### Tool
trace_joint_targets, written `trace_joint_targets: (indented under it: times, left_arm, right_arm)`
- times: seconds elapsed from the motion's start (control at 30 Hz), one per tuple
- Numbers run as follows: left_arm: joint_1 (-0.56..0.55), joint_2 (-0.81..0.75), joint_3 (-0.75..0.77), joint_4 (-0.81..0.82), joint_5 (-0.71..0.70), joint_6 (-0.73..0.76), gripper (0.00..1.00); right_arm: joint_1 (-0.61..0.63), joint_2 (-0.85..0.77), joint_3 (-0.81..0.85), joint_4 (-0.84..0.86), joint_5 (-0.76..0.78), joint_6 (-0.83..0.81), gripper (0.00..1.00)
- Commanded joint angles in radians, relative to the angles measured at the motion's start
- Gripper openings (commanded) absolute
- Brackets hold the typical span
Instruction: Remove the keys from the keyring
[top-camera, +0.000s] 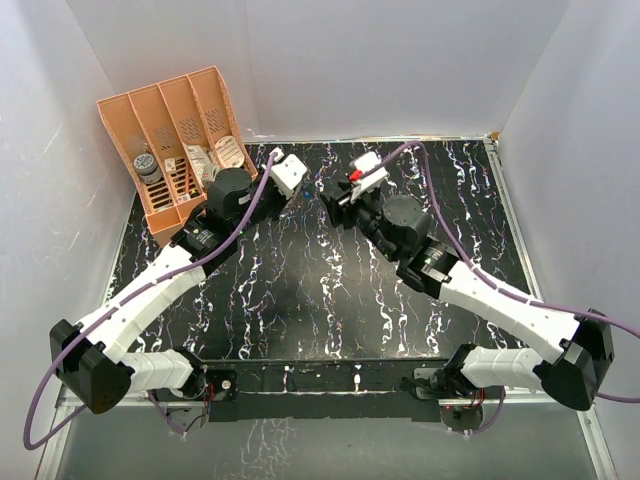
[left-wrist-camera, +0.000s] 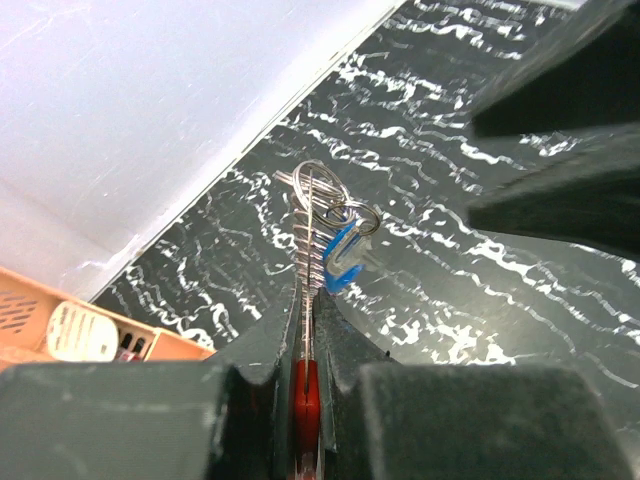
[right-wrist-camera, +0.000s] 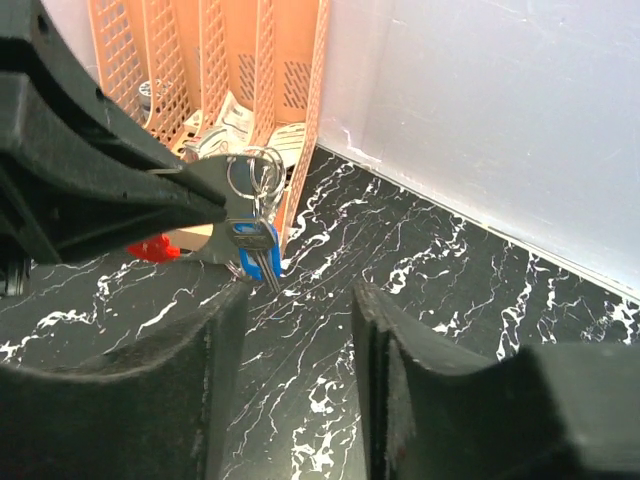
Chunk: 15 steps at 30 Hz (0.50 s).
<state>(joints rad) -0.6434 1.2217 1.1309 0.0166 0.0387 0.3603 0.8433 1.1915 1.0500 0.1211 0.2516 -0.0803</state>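
Down front, the two arms filled the top view: the left arm (top-camera: 150, 290) and the right arm (top-camera: 490, 300) both stretched up the marbled black surface (top-camera: 300, 310) and met nose to nose near its far edge. Behind them on the left stood the orange file rack (top-camera: 175, 140), near but not touching.

The left fingers (left-wrist-camera: 265, 355) were pressed tight on the red fob of the keyring (left-wrist-camera: 306, 385), and its wire ring stuck straight out past their tips along their own line. The right fingers (right-wrist-camera: 190, 370) stood spread and held nothing.

The keys (right-wrist-camera: 255, 250) dangled blue-headed from that ring, blades down. They hung just ahead of the right fingers and a touch left of their gap.

My read: the pull belonged to the right arm, with the left fingertips crowding the ring.
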Motion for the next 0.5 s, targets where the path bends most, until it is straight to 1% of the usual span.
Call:
trace_joint_targets:
  times: [0.0, 0.07, 0.1, 0.17, 0.33, 0.47]
  left_arm:
    - [-0.009, -0.023, 0.07, -0.077, -0.046, 0.082, 0.0]
    - [-0.012, -0.022, 0.082, -0.084, -0.035, 0.089, 0.0]
    - [-0.015, -0.022, 0.088, -0.087, -0.03, 0.089, 0.0]
    - [-0.02, -0.027, 0.096, -0.09, -0.014, 0.091, 0.0]
    - [-0.03, -0.056, 0.101, -0.09, 0.027, 0.083, 0.0]
    - [-0.035, -0.072, 0.096, -0.097, 0.033, 0.075, 0.0]
  right_arm:
    - [0.003, -0.06, -0.117, 0.237, -0.069, -0.001, 0.49]
    - [0.002, -0.077, -0.195, 0.349, -0.13, -0.002, 0.56]
    - [0.003, -0.08, -0.226, 0.407, -0.152, 0.0, 0.57]
    - [0.002, -0.073, -0.278, 0.489, -0.18, 0.003, 0.58]
    - [0.002, -0.038, -0.32, 0.615, -0.231, 0.003, 0.58]
    - [0.002, -0.024, -0.351, 0.723, -0.246, 0.006, 0.58]
